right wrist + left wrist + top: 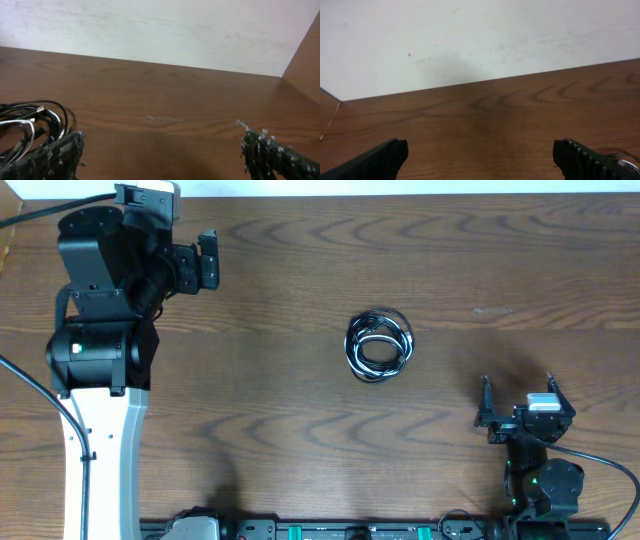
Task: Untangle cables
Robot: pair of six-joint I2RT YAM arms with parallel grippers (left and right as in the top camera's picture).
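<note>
The cables (379, 346) lie as one small coiled bundle of black and white cords near the middle of the wooden table. In the right wrist view the bundle (30, 127) sits at the left edge, partly behind my left finger. My right gripper (517, 402) is open and empty, to the right of the bundle and nearer the front; its fingers (162, 152) frame bare wood. My left gripper (208, 262) is open and empty at the far left back, well away from the bundle; its fingertips (480, 157) frame bare wood.
The wooden table (300, 410) ends at a white wall (470, 40) at the back. The left arm's large black and white body (95, 330) stands along the left side. A rail with fittings (330, 530) runs along the front edge.
</note>
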